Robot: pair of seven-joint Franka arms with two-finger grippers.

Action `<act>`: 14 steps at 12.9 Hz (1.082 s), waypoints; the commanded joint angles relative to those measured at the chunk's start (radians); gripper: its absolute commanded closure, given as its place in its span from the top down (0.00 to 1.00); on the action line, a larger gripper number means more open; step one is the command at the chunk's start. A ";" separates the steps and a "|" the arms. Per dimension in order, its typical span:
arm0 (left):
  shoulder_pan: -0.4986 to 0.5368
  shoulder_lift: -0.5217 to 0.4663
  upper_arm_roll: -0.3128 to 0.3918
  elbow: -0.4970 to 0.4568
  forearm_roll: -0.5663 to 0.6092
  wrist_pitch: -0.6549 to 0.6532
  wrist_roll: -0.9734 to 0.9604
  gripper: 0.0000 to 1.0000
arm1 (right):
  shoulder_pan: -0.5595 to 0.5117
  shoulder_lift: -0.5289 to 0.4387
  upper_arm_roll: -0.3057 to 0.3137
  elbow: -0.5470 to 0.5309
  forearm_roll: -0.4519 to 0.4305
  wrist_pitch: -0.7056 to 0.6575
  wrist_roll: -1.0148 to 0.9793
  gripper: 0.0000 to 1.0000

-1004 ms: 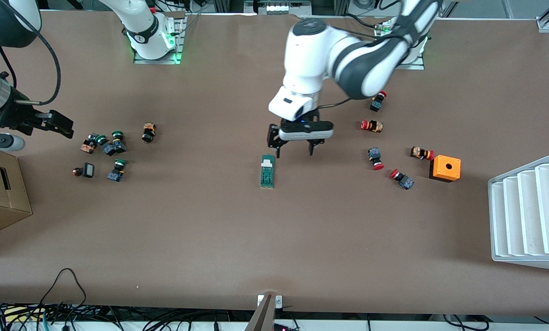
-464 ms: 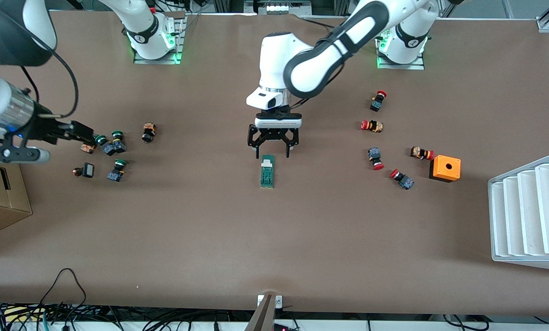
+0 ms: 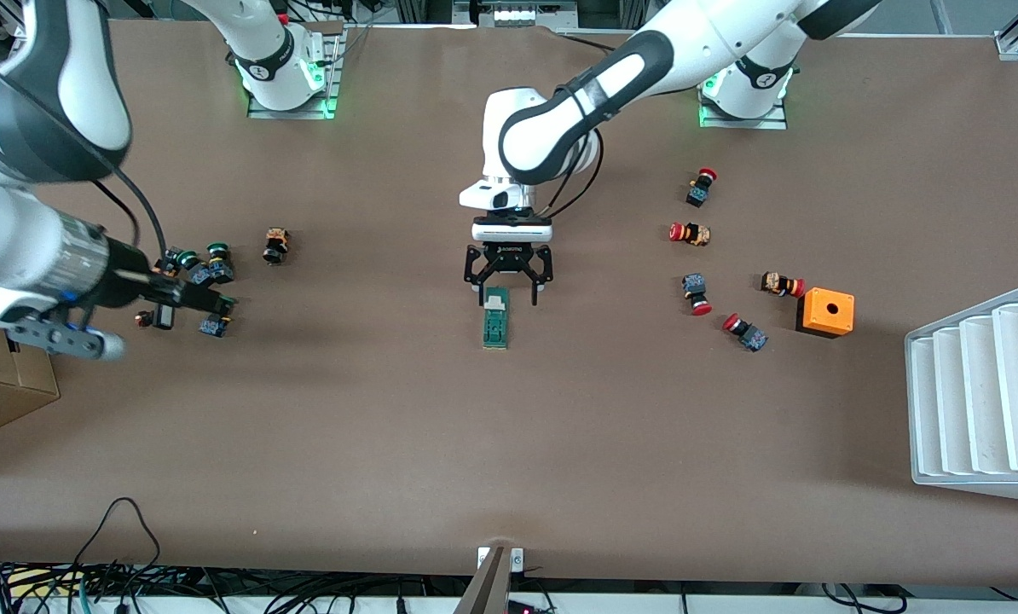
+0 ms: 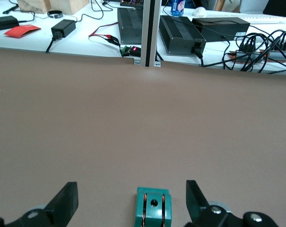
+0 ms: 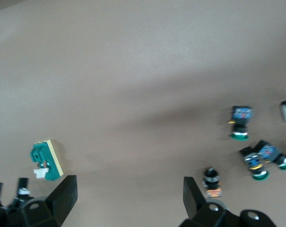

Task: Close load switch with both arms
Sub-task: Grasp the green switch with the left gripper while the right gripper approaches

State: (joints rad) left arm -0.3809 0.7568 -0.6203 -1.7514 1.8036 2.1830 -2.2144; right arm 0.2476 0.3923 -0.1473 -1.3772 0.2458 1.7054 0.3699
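Left gripper (image 3: 508,288) gaping wide over load switch (image 3: 496,318) lever end, right gripper (image 3: 192,300) wide over green-capped buttons (image 3: 204,273); nothing gripped, closing not started.

Bright, even overhead light floods the brown table (image 3: 509,426), and shadows stay short and soft, pooling just under the left gripper (image 3: 508,290) and beside the load switch (image 3: 496,317). The right arm (image 3: 40,247) smears with motion blur in the front view, and the right wrist view is soft all over, with a broad dim band of shadow across the tabletop. The left wrist view is crisp, with mild glare on the white desk (image 4: 86,33) past the table edge.
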 commanded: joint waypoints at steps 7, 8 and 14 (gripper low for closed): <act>-0.087 0.159 -0.007 0.049 0.183 -0.178 -0.152 1.00 | 0.143 0.217 0.012 0.092 0.118 0.233 0.481 0.99; -0.098 0.179 -0.007 0.061 0.192 -0.195 -0.162 1.00 | 0.168 0.235 0.012 0.092 0.119 0.262 0.551 0.99; -0.142 0.303 -0.007 0.136 0.302 -0.269 -0.203 1.00 | 0.324 0.335 0.008 0.092 0.118 0.440 0.886 0.99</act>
State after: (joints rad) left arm -0.5099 1.0096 -0.6219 -1.6672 2.0387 1.9397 -2.3944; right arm 0.5339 0.6894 -0.1272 -1.3194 0.3487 2.1143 1.1835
